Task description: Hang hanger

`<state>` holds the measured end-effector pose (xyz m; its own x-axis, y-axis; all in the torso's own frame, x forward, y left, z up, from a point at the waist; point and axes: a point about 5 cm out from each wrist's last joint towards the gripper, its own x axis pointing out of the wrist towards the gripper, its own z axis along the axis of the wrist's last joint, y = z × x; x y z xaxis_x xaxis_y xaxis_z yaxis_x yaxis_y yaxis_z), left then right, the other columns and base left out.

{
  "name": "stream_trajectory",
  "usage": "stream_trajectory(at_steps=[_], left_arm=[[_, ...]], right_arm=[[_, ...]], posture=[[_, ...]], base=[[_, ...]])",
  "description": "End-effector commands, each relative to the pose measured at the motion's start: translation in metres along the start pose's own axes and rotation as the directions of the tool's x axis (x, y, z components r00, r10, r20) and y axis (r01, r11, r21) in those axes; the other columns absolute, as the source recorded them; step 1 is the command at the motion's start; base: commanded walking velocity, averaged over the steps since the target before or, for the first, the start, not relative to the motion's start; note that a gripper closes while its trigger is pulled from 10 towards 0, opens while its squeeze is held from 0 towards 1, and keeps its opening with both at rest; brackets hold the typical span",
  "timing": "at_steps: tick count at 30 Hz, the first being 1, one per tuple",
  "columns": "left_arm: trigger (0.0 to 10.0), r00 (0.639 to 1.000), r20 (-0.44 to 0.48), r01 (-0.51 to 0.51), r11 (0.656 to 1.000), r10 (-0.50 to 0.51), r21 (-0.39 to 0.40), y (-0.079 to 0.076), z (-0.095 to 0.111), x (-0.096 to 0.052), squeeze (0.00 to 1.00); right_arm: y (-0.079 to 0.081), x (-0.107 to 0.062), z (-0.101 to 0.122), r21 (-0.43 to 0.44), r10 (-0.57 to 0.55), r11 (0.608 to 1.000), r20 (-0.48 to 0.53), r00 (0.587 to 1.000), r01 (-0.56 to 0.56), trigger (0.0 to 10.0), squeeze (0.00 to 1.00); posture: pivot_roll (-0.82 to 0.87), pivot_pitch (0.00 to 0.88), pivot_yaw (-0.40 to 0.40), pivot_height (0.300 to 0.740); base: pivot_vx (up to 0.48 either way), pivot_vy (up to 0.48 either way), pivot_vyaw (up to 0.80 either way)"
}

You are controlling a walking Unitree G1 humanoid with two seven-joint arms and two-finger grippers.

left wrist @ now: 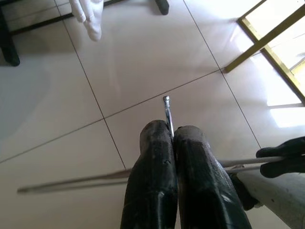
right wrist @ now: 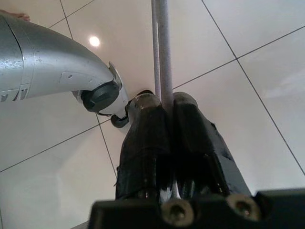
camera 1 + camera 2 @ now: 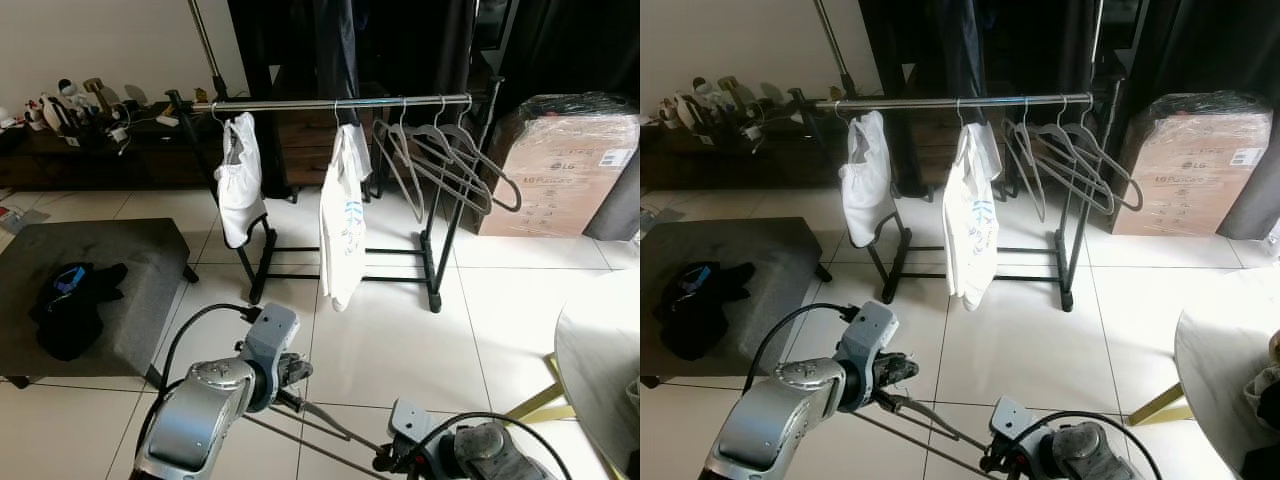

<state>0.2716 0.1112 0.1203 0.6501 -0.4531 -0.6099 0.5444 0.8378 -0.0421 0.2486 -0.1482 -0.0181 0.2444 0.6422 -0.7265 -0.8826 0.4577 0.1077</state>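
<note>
Carry step: wire hanger (image 3: 320,420) low over floor tiles, short of garment rack. Left hand (image 1: 171,138) pinching hook stem; right hand (image 2: 164,107) pinching bar. Next: walk closer, lift, hook over rack rail (image 3: 330,103) in gap beside white T-shirt (image 3: 342,232).

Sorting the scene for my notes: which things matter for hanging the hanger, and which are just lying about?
Job:
- hanger, gripped by left hand and right hand
- rack rail

Lying about:
- white garments and empty hangers on the rail
- dark clothes on a bench
- cardboard box
</note>
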Motion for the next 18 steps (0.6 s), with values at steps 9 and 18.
stream_trajectory(at_steps=[9, 18], left_arm=[[0.0, 0.999, -0.032, 0.013, 1.0, -0.013, 0.004, 0.002, -0.005, 0.001, 0.0], [0.0, 0.99, 0.028, 0.128, 0.958, -0.14, 0.255, 0.02, -0.001, -0.012, 0.0]], right_arm=[[0.002, 0.003, 0.003, -0.018, 0.013, 1.0, 0.006, 1.0, -0.013, 0.0, 0.0], [0.002, 0.003, 0.004, -0.03, 0.017, 0.999, 0.008, 1.0, -0.017, 0.0, 0.0]], posture=[[-0.01, 0.122, 0.093, 0.74], [-0.01, 0.12, 0.094, 0.74]], base=[[0.0, 0.0, 0.0], [0.0, 0.0, 0.0]])
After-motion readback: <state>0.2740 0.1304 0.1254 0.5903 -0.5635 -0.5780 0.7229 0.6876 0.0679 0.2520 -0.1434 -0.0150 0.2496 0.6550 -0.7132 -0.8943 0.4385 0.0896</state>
